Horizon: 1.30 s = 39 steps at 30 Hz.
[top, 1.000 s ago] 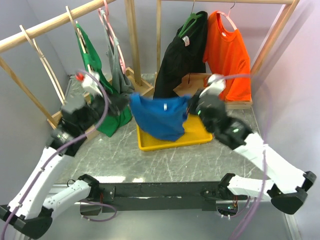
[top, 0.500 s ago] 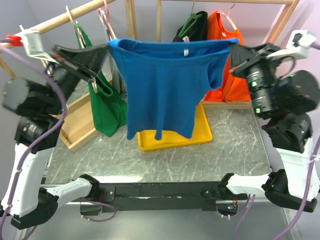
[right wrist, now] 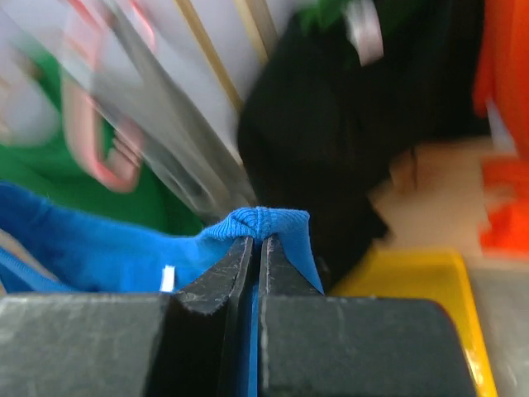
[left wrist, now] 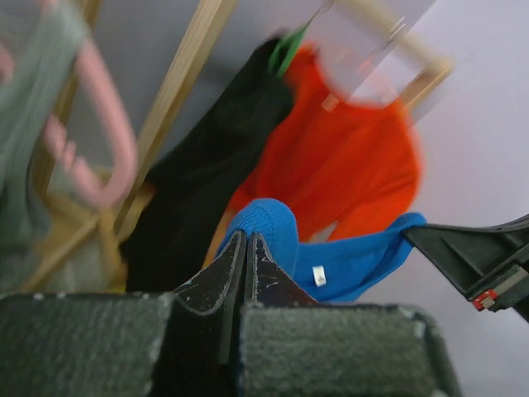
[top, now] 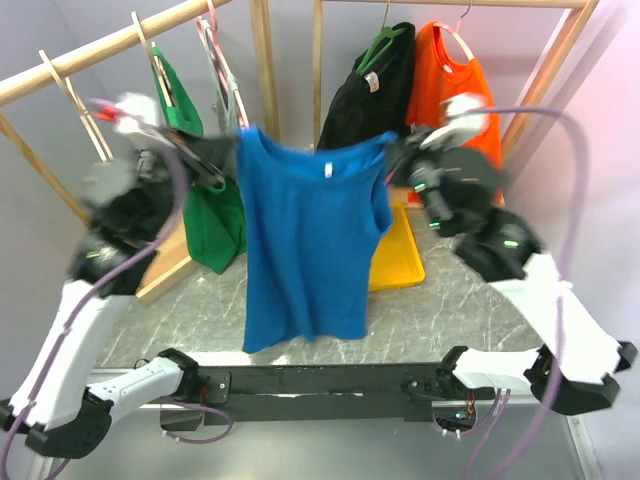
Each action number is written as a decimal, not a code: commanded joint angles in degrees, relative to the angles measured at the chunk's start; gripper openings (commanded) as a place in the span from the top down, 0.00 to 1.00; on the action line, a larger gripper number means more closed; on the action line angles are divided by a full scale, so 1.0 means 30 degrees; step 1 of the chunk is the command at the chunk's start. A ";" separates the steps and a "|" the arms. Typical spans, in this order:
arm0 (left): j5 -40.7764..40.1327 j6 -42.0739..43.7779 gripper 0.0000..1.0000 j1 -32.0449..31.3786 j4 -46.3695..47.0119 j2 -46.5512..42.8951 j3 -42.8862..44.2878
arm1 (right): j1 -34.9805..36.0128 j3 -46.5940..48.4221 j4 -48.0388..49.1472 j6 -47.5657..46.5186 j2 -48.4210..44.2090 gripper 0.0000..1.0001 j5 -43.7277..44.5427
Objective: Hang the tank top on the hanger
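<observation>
Before the rack [top: 262, 60], we hold the tank top [top: 310, 240] spread.
Left gripper [left wrist: 245, 240] and right gripper [right wrist: 256, 240] each clamp 1 strap; we've lowered and narrowed it, hanger [top: 72, 95] not yet threaded.

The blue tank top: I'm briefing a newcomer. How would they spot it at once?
Start at the wooden rack at the table's back. In front of it the tank top hangs spread in mid-air, its straps pinched by the left gripper and the right gripper. It alone is royal blue with a white neck label; the green top, black shirt and orange shirt hang on hangers.
</observation>
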 commanded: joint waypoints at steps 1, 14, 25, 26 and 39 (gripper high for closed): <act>-0.0050 -0.0834 0.99 0.0051 0.0205 -0.0881 -0.4995 | -0.0572 -0.4210 -0.0709 0.1630 -0.0925 1.00 0.0438; 0.1828 -0.4878 0.99 0.0022 0.2937 -0.3459 -1.7112 | -0.1892 -1.5907 0.0957 0.5117 -0.1513 1.00 -0.5126; 0.5009 -0.2894 0.59 -0.0300 0.2907 -0.5042 -1.8669 | -0.1834 -1.7550 0.2100 0.5119 -0.1160 0.89 -0.6971; 0.5484 -0.2568 0.53 -0.0387 0.2877 -0.5159 -1.8552 | -0.1863 -1.7637 0.2218 0.5148 -0.1190 0.86 -0.7090; 0.5910 0.1885 0.15 -0.4780 0.0159 -0.3553 -0.8992 | -0.1863 -1.7785 0.3157 0.4914 -0.1015 0.64 -0.7911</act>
